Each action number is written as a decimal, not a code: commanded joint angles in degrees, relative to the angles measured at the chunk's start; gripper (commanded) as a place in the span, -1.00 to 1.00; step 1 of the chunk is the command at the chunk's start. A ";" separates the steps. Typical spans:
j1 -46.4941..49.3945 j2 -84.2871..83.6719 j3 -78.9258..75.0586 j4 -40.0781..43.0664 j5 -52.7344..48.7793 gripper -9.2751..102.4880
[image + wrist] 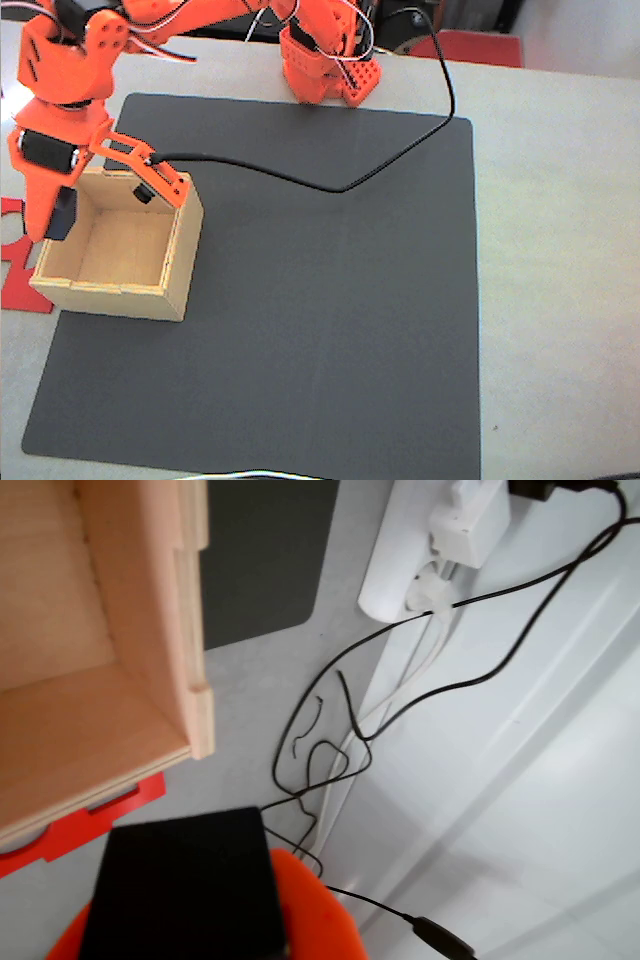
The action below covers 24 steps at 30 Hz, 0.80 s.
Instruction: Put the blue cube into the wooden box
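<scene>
The wooden box (175, 250) stands open on the left part of the black mat. In the fixed view my orange gripper (52, 215) hangs over the box's left wall, and the dark blue cube (62, 213) is held at its tip, just above the rim. In the wrist view the cube (185, 885) looks almost black and lies against an orange finger (320, 910) at the bottom edge. The box's wall (150, 630) and bare floor sit at the upper left of that view. The second finger is hidden.
A black mat (300, 320) covers most of the table. A flat red cut-out sheet (15, 270) lies left of the box. A black cable (340, 185) trails across the mat. The arm's base (325, 65) stands at the back. A white power strip (430, 550) and loose wires lie off the table.
</scene>
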 commanded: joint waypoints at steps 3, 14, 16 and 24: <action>0.97 -3.43 -2.20 0.26 0.79 -0.83; 0.79 -12.57 -2.20 3.25 1.67 -0.83; 0.70 -13.18 -2.20 3.60 1.67 -0.83; 0.53 -13.97 -2.20 4.22 -0.35 -0.72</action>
